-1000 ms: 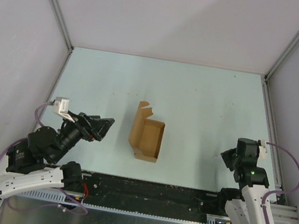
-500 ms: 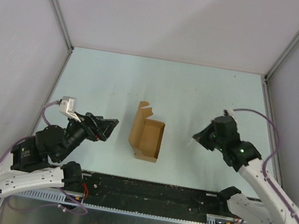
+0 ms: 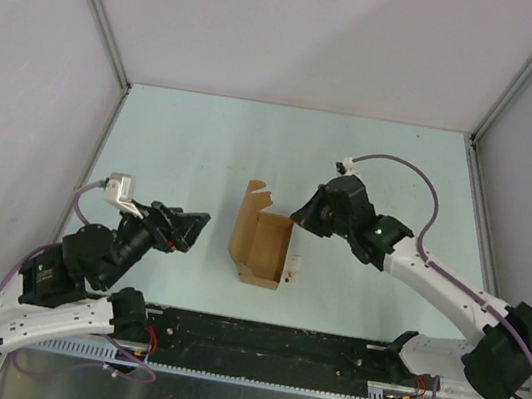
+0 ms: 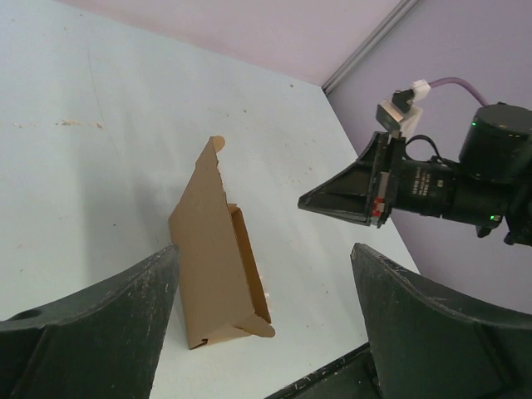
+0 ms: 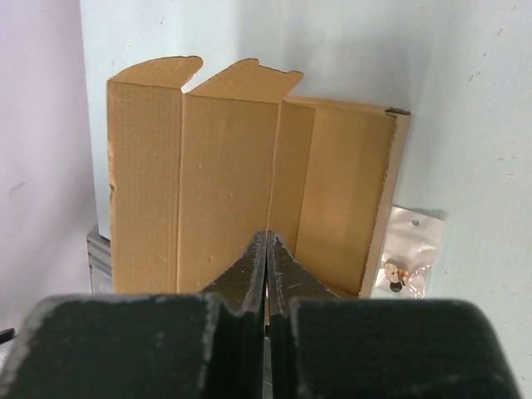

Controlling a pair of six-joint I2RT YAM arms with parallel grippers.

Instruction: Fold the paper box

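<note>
Table (image 3: 382,167): pale, walled. Box (image 3: 261,244) sits mid-table toward near edge, part-folded, open tray w/ tall flap up on its L side. L gripper (image 3: 190,229) spread wide, empty, L of box, apart. R gripper (image 3: 298,215) clenched, empty, tip at box's far R corner; contact unclear. Small packet (image 3: 292,265) just beside box's R wall.

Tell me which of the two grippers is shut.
The right gripper: its fingers are pressed flat together, tips pointing at the open paper box. The left gripper differs, with its fingers standing wide apart and holding nothing.
</note>
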